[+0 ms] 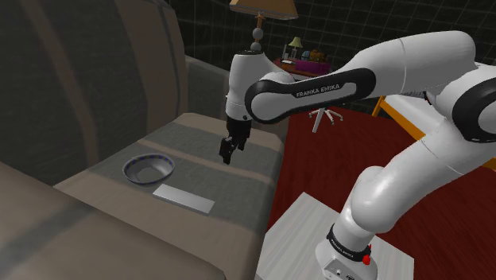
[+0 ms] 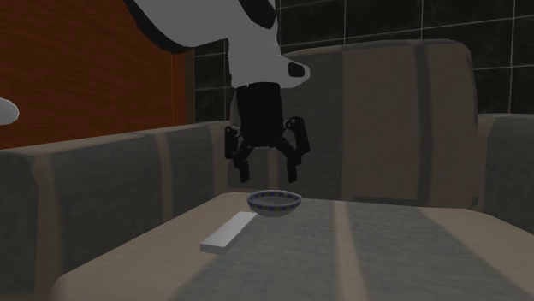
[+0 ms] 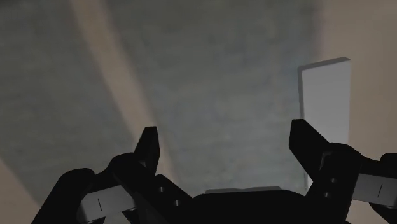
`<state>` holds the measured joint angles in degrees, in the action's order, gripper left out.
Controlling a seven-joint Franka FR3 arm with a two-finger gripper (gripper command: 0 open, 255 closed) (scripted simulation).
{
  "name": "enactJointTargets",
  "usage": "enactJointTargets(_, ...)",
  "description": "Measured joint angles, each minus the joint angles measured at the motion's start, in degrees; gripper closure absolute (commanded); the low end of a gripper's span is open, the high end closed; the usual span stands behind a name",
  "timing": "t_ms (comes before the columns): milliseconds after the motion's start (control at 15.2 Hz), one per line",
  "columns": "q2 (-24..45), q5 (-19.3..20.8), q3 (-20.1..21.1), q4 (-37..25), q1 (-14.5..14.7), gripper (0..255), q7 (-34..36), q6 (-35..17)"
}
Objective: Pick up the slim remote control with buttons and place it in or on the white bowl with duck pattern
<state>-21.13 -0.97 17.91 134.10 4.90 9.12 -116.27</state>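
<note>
Remote control (image 1: 184,198), drawn as a plain pale flat slab, lies on the sofa seat (image 1: 246,176) below the jaws and off to their left in the shoulder view, apart from both fingers. Further left of the jaws stands the white bowl (image 1: 149,181) with its blue-patterned band, upright, just beside the remote without touching it, its inside bare. The black gripper (image 1: 228,157) hangs above the cushion with its jaws spread wide, clasping nothing. In the second exterior view the remote (image 2: 229,233) lies left of and below the gripper (image 2: 269,178), and the bowl (image 2: 274,208) sits almost straight under the jaws. In the wrist view the remote (image 3: 326,102) lies outside the gap of the gripper (image 3: 224,130), with bare cushion between the fingers. Right of the jaws in the shoulder view, the seat's edge drops to a red rug (image 1: 318,159).
</note>
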Motion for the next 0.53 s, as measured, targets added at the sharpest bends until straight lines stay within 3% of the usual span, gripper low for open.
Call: enactJointTargets(528, 16.37, 2.65, 5.79, -7.35, 1.39, 0, 8.82, -6.69)
